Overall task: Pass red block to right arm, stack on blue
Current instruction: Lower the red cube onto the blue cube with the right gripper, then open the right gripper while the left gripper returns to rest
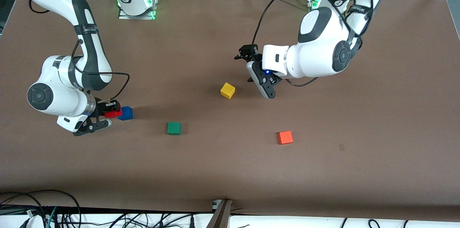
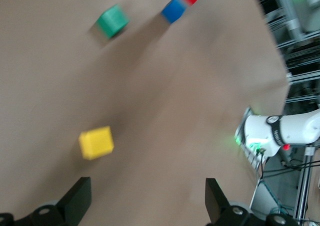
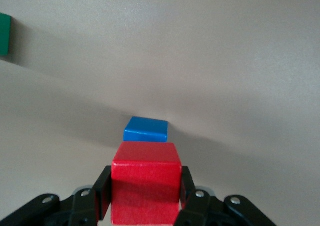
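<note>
Toward the right arm's end of the brown table [image 1: 215,170], the right gripper [image 1: 107,112] hangs low with its black fingers [image 3: 102,198] clamped on the two sides of the red block [image 1: 113,114], which it holds up off the tabletop. In the right wrist view the red block [image 3: 146,183] fills the space between the fingers, and the blue block [image 3: 145,129] sits on the table just past it. From the front camera the blue block [image 1: 125,113] stands just beside the held red one, on the side toward the left arm's end, and whether the two cubes touch cannot be told. A green block [image 1: 174,128] lies flat on the table nearer to the front camera than the blue block and well apart from it, about midway along the table. A yellow block [image 1: 227,90] rests farther from the camera than the green one, turned slightly askew. Close to the yellow block, the left gripper [image 1: 248,55] hovers above the table with its jaws spread wide and nothing between them; the left wrist view shows its two dark fingertips [image 2: 77,201] far apart, with the yellow block [image 2: 96,142] on the table past them. An orange block [image 1: 285,137] lies toward the left arm's end, nearer to the camera than the yellow block and well apart from every other cube.
</note>
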`<state>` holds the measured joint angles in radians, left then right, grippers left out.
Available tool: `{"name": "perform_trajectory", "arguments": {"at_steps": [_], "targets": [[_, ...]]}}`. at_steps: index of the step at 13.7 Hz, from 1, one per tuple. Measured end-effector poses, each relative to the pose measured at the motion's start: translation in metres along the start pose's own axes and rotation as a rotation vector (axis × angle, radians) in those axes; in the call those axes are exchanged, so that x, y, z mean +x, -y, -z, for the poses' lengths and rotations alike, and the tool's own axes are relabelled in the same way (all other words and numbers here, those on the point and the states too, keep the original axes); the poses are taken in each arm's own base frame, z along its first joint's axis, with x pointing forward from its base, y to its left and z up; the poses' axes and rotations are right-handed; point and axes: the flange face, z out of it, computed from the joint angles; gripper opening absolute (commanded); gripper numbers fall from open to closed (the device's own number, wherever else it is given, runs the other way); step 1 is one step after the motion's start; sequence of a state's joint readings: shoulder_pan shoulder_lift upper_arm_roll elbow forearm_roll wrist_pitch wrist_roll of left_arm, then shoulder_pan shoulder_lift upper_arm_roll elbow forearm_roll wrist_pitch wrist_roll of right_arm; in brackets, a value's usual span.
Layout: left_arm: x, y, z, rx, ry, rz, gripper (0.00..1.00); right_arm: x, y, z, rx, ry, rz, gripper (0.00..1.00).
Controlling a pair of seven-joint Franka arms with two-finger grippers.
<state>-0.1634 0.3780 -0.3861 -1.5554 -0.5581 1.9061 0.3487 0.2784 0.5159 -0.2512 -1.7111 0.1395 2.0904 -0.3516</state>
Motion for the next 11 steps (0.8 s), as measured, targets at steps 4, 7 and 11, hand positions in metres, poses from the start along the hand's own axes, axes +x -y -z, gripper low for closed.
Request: {"name": "perform_trajectory", "arguments": {"at_steps": [4,7,11], "targets": [[-0.029,0.007,0.059,0.196,0.092,0.246,1.0,-0.011,0.01,-0.015,-0.014,-0.037,0.008,0.02],[-0.045,0.01,0.094,0.358,0.1,0.41,1.0,-0.019,0.012,-0.023,-0.018,-0.052,0.008,0.02],[-0.062,0.015,0.133,0.642,0.172,0.476,1.0,-0.022,0.014,-0.026,-0.026,-0.072,0.009,0.02]]}}
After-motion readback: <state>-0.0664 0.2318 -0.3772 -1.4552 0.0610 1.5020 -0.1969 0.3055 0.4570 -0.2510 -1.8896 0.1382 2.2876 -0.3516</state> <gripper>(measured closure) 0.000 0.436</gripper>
